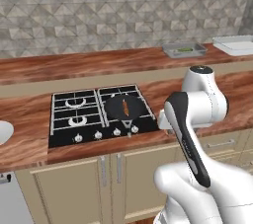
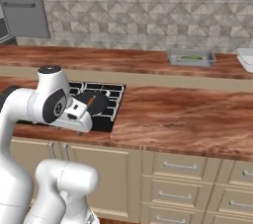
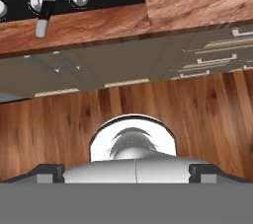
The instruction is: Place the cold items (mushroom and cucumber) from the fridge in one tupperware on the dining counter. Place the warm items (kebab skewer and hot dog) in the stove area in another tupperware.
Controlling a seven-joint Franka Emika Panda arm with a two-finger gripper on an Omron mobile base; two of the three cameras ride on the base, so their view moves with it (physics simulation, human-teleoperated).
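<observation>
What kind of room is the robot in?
It looks like a kitchen. There is a black gas stove with a pan on it, set in a wooden counter with beige cabinets below and a tiled wall behind.

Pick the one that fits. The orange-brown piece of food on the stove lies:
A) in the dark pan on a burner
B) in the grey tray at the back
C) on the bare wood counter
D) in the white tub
A: the orange-brown food lies inside the dark round pan on the stove's right side, apart from the grey tray and the white tub on the back counter.
</observation>
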